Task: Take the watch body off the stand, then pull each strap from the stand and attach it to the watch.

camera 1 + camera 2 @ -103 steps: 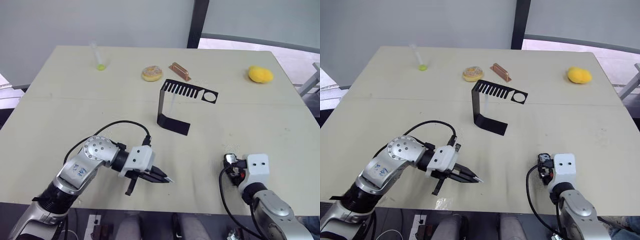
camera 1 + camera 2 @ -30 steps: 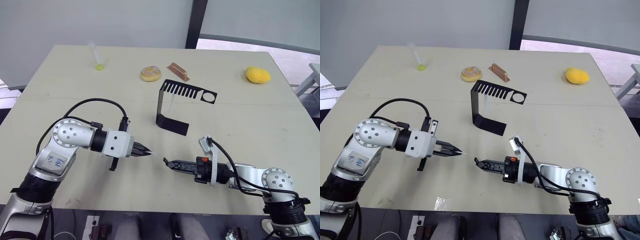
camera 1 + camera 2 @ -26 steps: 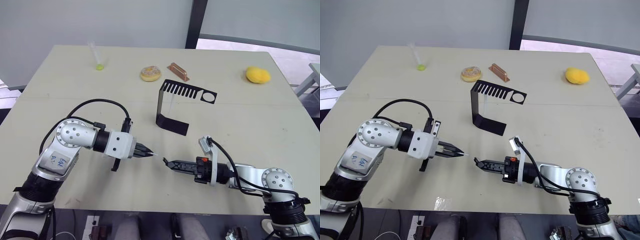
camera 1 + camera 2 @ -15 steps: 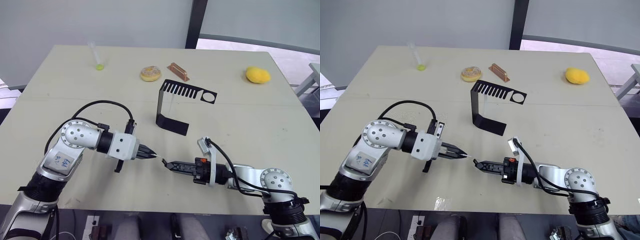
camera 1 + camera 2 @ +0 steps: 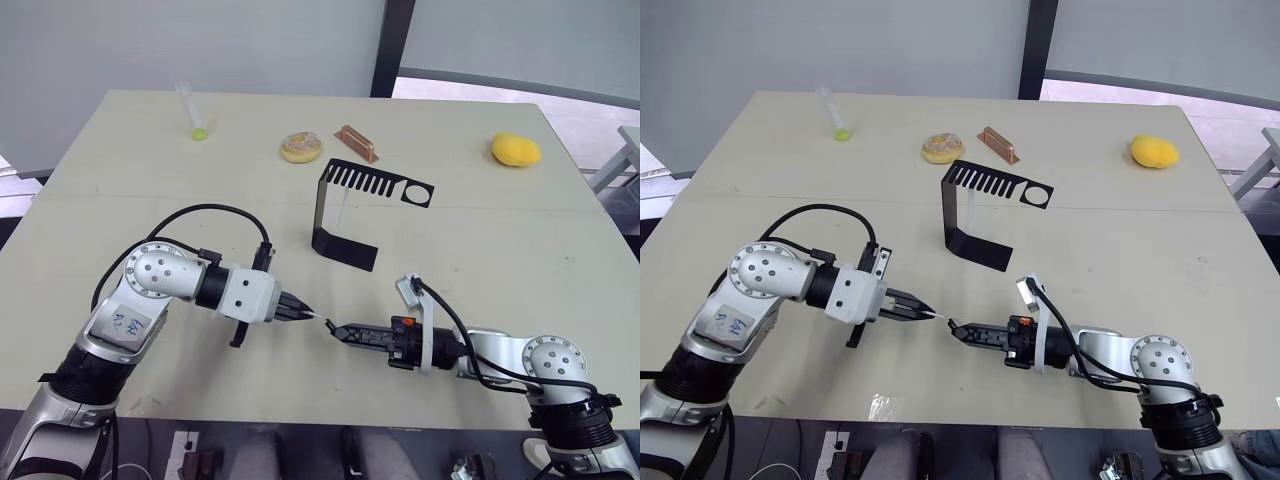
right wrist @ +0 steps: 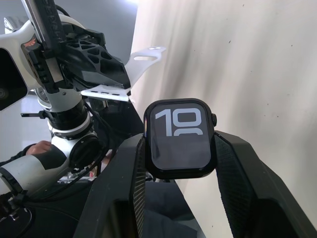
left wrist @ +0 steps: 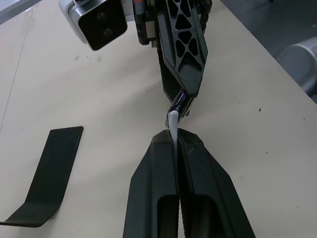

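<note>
Pale beige rectangular tabletop, matte, with faint scuffs and a thin seam line running across it behind the middle. Behind the table a plain light grey wall. A dark vertical post splits that wall from a second grey panel on the right. Grey floor past the far right corner. Light is even and soft, shadows weak.
</note>
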Motion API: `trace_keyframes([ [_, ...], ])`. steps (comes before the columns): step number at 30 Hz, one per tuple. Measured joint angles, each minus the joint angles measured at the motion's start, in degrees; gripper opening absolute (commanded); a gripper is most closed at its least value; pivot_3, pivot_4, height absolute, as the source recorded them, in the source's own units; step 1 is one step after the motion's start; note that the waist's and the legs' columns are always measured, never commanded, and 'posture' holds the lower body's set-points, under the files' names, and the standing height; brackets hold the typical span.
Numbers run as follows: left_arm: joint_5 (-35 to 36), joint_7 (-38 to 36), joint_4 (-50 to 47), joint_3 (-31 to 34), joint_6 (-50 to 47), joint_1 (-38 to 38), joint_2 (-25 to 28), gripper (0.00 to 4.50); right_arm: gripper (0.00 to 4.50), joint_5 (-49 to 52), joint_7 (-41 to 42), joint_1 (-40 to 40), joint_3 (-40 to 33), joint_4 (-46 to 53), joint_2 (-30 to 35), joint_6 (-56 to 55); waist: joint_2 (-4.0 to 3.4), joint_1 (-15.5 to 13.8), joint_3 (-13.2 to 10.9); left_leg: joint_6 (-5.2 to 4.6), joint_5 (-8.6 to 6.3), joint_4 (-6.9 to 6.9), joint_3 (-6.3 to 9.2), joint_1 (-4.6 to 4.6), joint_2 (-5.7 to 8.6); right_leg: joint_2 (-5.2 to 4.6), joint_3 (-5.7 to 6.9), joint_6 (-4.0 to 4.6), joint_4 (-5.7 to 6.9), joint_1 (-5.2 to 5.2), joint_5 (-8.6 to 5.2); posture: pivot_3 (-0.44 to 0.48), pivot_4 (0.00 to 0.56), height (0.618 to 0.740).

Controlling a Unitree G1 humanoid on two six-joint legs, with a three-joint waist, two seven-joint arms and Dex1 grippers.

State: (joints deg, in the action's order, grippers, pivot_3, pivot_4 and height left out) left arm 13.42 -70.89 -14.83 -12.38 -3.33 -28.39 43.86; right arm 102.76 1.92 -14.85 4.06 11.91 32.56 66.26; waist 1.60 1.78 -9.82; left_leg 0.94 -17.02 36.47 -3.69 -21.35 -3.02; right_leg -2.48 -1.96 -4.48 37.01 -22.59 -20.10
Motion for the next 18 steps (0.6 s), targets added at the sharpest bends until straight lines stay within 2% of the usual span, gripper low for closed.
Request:
trace_keyframes([
  [18, -1.3, 0.4, 0.0, -1.1, -1.0, 0.2, -1.3, 0.0, 1.5, -0.1, 0.0, -0.3, 0.0, 0.2, 0.1, 0.0, 0.0, 0.0, 0.0, -0.01, 0.0, 0.0, 0.0, -0.01, -0.01, 0.0, 0.0, 0.0, -0.01, 0.0, 0.0, 0.0, 0.15, 0.74],
])
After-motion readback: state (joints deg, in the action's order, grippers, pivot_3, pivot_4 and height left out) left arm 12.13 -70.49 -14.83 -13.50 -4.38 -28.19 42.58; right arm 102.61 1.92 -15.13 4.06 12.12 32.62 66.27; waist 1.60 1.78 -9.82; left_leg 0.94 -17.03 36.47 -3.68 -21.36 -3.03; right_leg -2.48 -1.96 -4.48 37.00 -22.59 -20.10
